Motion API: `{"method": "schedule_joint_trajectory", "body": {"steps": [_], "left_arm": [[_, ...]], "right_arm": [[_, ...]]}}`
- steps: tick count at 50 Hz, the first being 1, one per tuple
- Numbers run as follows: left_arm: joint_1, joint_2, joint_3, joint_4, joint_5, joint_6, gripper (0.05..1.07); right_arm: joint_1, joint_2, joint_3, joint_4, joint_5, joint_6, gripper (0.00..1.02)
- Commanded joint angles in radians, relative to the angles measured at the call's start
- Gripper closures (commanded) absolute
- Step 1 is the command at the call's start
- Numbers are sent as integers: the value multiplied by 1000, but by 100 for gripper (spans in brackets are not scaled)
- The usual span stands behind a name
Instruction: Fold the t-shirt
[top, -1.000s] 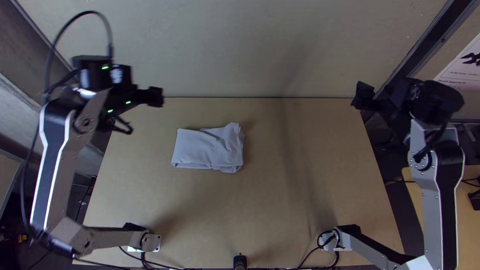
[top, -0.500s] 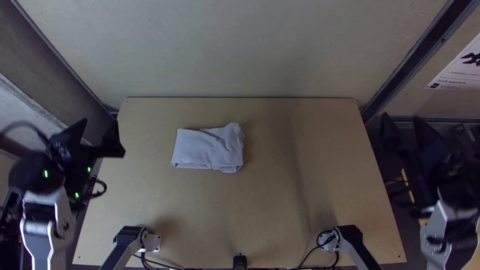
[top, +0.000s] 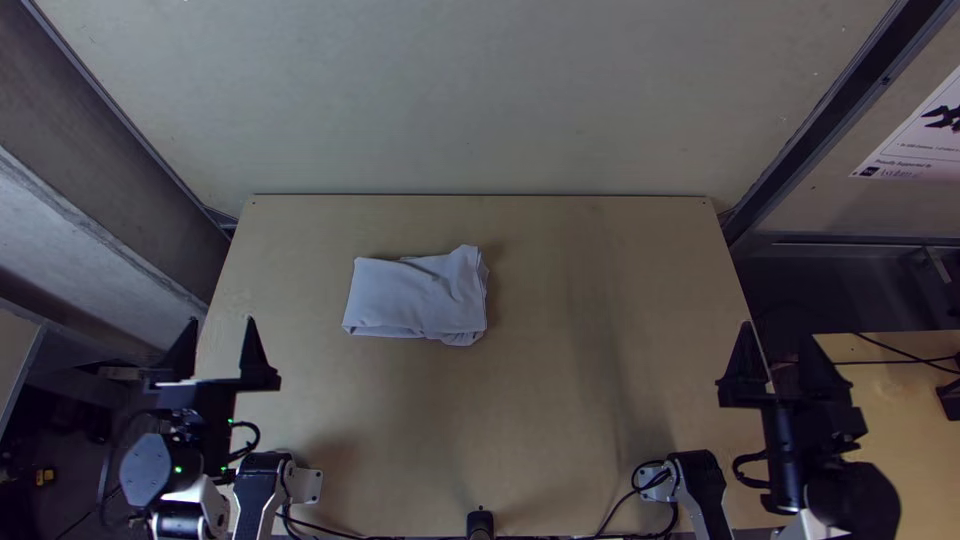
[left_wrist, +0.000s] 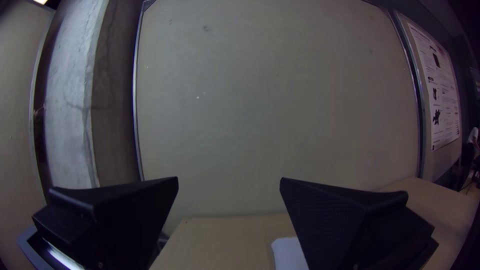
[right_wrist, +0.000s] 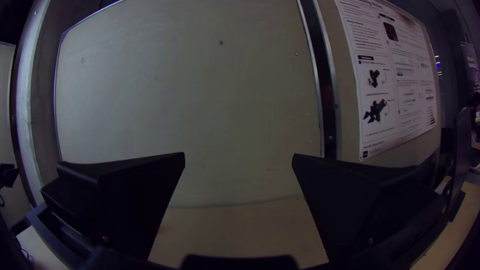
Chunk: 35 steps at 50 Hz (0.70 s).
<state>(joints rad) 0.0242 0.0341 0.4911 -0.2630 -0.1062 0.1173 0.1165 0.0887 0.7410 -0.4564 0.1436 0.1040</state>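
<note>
While the t-shirt (top: 415, 298) lies folded into a rough rectangle on the worktop (top: 540, 410), left of its middle and towards the far edge, the left tool (top: 221, 322) stands open by the left edge and the right tool (top: 777, 330), also open, by the right. Behind the far edge rises a pale wall (top: 480, 100), with a poster (top: 915, 145) to its right. Black cables (top: 614, 512) and a short post (top: 480, 523) sit along the near edge.

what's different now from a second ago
The left gripper has drawn back from the table's far left corner towards its base, and the right gripper from the far right corner towards its own. Nothing was visibly grabbed or let go. The folded t-shirt lies just as it did on the table.
</note>
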Motion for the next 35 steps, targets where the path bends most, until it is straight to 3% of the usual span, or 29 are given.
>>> {"method": "schedule_joint_trajectory", "body": {"steps": [1, 5, 25, 35], "left_arm": [[16, -40, -51, -16, -79, -21, 10], [19, -40, -102, 15, -96, -13, 10], [22, -40, -439, 280, -96, 12, 10], [31, -37, -479, 294, -95, 19, 10]], "right_arm": [[-1, -95, -124, 24, 21, 11, 4], [-8, -92, -177, 30, 21, 30, 4], [8, -95, -565, 349, 19, 22, 4], [-5, -95, -693, 367, 21, 20, 4]]}}
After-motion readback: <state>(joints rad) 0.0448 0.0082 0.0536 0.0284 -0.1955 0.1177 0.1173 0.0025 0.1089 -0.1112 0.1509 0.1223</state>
